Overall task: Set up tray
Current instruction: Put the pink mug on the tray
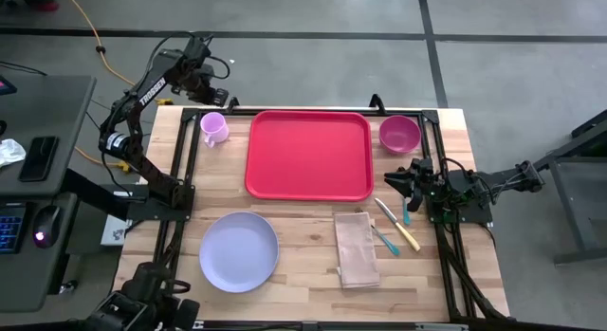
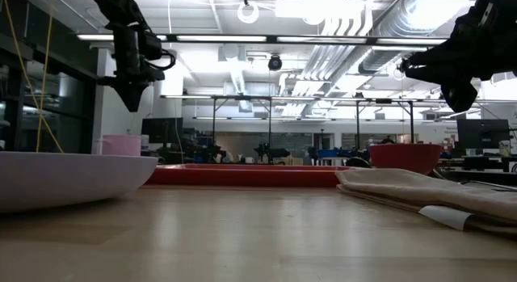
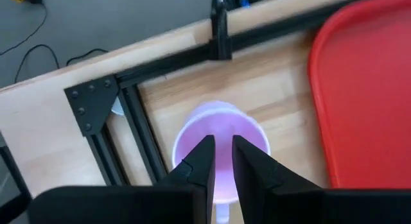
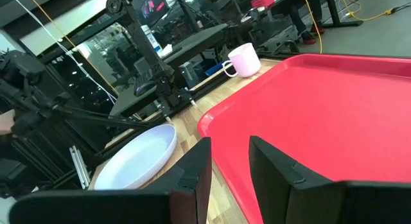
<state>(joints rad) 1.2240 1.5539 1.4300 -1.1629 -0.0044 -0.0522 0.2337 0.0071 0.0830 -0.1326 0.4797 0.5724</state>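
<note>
The red tray (image 1: 308,153) lies flat on the wooden table, toward its far edge. Left of it a pink mug (image 1: 213,128) stands upright on its base. My left gripper (image 3: 221,150) hangs above the mug's mouth (image 3: 218,131), pointing down, its fingers a narrow gap apart with nothing between them. In the low view it (image 2: 133,103) is clear of the mug (image 2: 121,145). My right gripper (image 1: 393,179) waits at the table's right side, level, pointing toward the tray (image 4: 334,108), also slightly open and holding nothing.
A purple bowl (image 1: 399,134) stands right of the tray. A lavender plate (image 1: 238,251) lies near the front left. A folded beige napkin (image 1: 356,248) and a few utensils (image 1: 396,227) lie at the front right. Black frame rails (image 3: 138,131) run beside the mug.
</note>
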